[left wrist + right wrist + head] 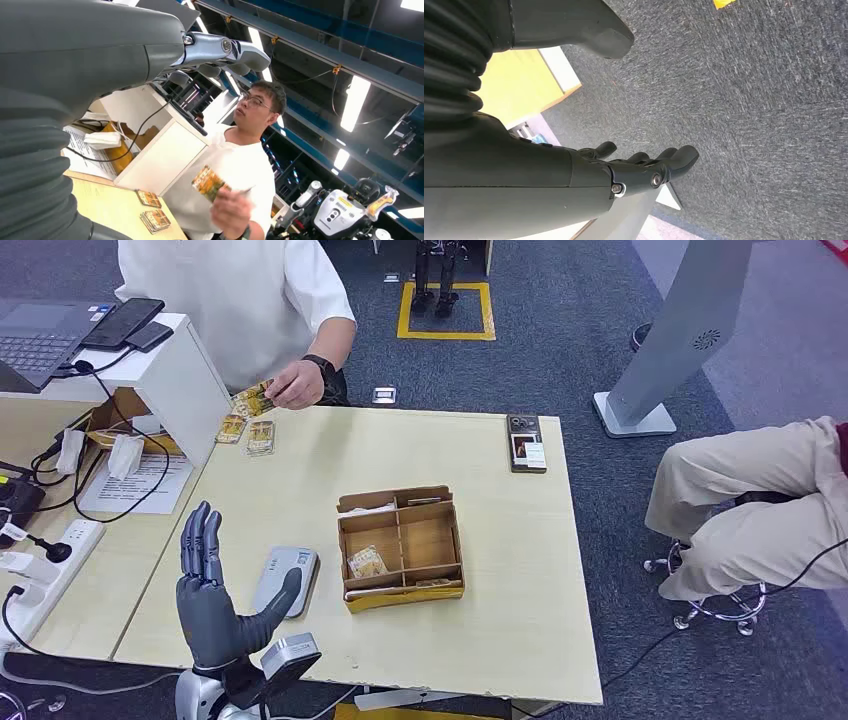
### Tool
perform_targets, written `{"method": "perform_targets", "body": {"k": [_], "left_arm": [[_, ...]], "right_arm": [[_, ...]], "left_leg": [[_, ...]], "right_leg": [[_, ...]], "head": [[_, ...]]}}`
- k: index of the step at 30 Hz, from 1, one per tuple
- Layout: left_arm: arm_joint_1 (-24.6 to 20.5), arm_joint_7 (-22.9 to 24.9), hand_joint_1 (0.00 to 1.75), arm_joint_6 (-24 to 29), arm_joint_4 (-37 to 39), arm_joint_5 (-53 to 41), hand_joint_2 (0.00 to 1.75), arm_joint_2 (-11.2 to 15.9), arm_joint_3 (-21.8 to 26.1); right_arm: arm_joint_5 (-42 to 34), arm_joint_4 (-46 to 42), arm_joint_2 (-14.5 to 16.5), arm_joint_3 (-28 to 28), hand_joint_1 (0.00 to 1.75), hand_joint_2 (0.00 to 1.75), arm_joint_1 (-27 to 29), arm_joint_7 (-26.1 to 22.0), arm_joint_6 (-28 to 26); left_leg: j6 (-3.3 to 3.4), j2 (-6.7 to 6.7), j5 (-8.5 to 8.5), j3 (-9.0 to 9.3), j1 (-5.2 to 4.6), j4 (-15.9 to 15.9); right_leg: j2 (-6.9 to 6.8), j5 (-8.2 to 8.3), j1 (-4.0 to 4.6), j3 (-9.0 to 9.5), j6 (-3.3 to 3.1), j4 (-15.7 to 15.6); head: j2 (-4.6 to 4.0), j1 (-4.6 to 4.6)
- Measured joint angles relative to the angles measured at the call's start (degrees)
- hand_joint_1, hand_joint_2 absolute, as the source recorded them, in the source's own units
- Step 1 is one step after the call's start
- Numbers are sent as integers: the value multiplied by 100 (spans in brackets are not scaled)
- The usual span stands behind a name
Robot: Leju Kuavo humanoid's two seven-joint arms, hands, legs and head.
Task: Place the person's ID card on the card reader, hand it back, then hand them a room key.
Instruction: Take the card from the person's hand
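A person in a white shirt [235,300] sits at the table's far side and holds a yellow-patterned card [255,398] just above the far edge; the left wrist view shows that card [210,182] in the person's fingers. My left hand [215,600] is raised over the near left of the table, fingers upright and apart, holding nothing. Its fingers [225,50] reach across the left wrist view. The grey card reader [287,580] lies flat just right of that hand. My right hand [634,170] hangs beside the table above the carpet, holding nothing.
A compartmented cardboard box [445,540] with cards [366,562] stands mid-table. Two small card stacks [247,432] lie near the far left edge. A dark device [526,442] lies far right. A white stand [170,375] and cables sit left. Another person [760,505] sits at right.
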Motion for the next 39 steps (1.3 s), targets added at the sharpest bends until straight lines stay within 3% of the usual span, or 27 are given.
{"method": "perform_targets", "body": {"k": [24,39], "left_arm": [[-71,178,0,0,171,-258,175,2,49],[-1219,499,0,0,504,-1279,175,-10,642]], "right_arm": [[125,0,-4,39,0,175,-2,-68,69],[373,0,-90,288,0,175,-18,-66,174]], "left_leg": [[0,2,0,3,0,1],[-3,1,3,3,0,1]], "right_leg": [[2,0,0,-2,0,0],[3,5,0,0,0,0]], "head": [[-1,-2],[-1,0]]}}
